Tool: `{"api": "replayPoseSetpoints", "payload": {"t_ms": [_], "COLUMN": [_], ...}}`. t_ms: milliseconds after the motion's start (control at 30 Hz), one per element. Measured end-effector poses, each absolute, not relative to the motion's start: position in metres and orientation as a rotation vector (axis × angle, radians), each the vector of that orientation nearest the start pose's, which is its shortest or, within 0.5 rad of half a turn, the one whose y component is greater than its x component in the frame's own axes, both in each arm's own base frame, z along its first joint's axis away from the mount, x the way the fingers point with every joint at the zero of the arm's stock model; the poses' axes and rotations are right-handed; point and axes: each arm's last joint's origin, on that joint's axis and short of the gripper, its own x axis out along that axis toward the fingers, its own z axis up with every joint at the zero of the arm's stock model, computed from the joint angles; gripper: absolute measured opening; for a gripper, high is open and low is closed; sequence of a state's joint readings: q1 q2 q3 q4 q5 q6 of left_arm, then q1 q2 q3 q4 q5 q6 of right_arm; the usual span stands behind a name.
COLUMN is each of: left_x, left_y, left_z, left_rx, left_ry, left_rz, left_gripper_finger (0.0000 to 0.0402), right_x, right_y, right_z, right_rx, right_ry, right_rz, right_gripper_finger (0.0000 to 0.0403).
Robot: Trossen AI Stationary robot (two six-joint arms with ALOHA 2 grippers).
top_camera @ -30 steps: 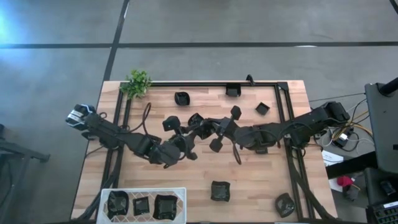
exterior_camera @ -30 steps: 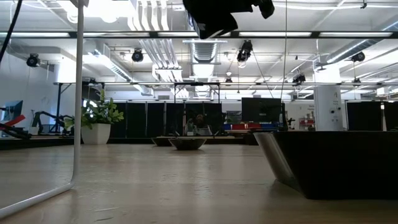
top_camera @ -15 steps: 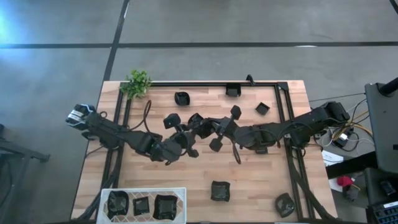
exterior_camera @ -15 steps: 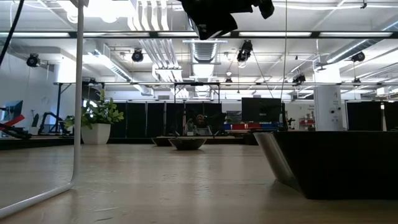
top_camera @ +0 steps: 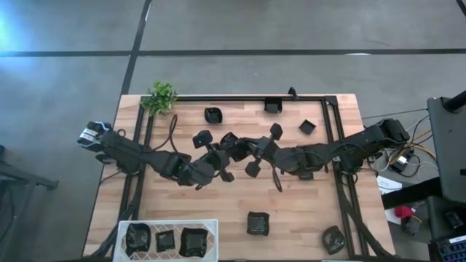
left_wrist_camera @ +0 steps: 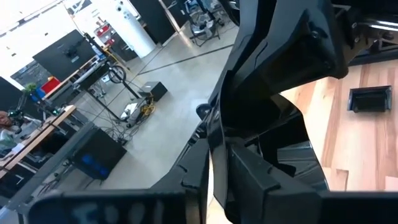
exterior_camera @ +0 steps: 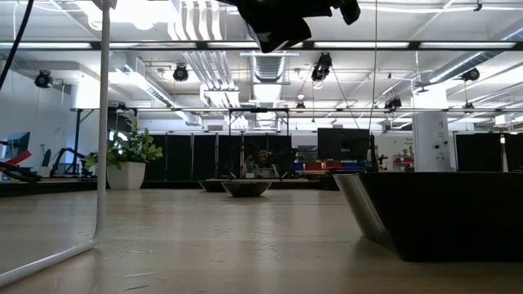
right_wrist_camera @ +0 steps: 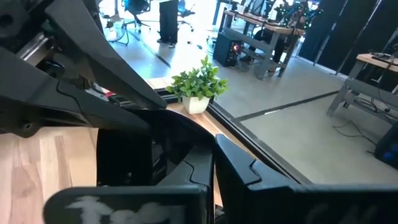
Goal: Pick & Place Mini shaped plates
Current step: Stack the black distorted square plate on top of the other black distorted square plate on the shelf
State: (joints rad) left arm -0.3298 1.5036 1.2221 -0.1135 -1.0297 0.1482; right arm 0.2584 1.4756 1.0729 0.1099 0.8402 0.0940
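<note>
Mid-desk (top_camera: 291, 211), both claws nose to nose over one mini plate (top_camera: 230, 140). Right claw (top_camera: 246, 150) clamped on its right edge; left claw (top_camera: 218, 157) just beside, fingers slightly open and closing. Plate nearer neither; handover likely.

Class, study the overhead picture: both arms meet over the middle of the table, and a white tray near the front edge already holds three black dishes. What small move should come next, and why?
Probably the left end effector should finish closing on the mini plate where it meets the right end effector, which is shut on it. The white tray lies on the left arm's side, so this looks like a handover toward it.
</note>
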Motion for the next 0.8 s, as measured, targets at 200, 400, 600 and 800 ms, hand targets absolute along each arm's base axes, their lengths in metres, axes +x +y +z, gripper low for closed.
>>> {"api": "replayPoseSetpoints", "payload": {"t_ms": [200, 400, 600, 800], "left_x": [0.3208, 0.3208, 0.3209, 0.3208], "left_y": [-0.0836, -0.0836, -0.0834, -0.0833], "left_z": [0.3247, 0.3247, 0.3247, 0.3246], "left_rx": [0.401, 0.401, 0.398, 0.383], "left_ry": [0.368, 0.368, 0.367, 0.362], "left_rz": [0.666, 0.666, 0.668, 0.672], "left_gripper_finger": [0.0005, 0.0001, 0.0000, 0.0000], "right_x": [0.3217, 0.3216, 0.3215, 0.3201], "right_y": [0.0627, 0.0626, 0.0631, 0.0667], "right_z": [0.3008, 0.3009, 0.3011, 0.3022], "right_rx": [-0.056, -0.060, -0.083, -0.086], "right_ry": [0.222, 0.223, 0.232, 0.230], "right_rz": [-0.589, -0.588, -0.572, -0.558], "right_gripper_finger": [0.0011, 0.0011, 0.0044, 0.0103]}}
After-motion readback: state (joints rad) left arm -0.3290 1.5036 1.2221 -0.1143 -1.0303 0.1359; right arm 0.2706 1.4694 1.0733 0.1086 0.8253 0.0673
